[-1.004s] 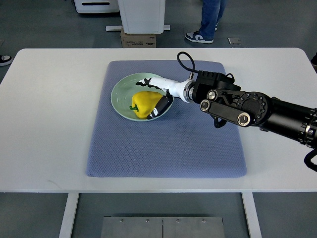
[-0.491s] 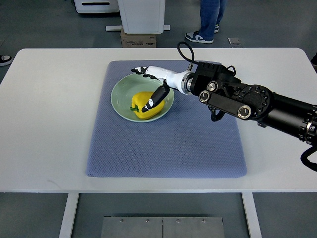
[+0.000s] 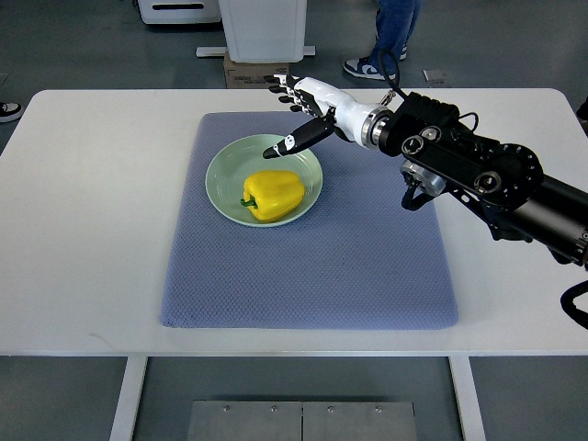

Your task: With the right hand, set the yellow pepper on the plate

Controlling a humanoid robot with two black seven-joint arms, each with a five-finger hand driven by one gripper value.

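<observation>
A yellow pepper (image 3: 272,194) with a green stem lies on a pale green plate (image 3: 223,163) on the blue mat. My right hand (image 3: 292,110) is above the plate's far edge, open, fingers spread, holding nothing and clear of the pepper. Its black arm comes in from the right edge. The left arm does not show.
The blue mat (image 3: 312,266) covers the middle of the white table (image 3: 83,220). Beyond the far edge stand a white bin base and a cardboard box (image 3: 255,72), and a person's legs and shoes (image 3: 372,64).
My right hand, already open, rose back toward the far right, away from the plate. The pepper stays on the plate.
</observation>
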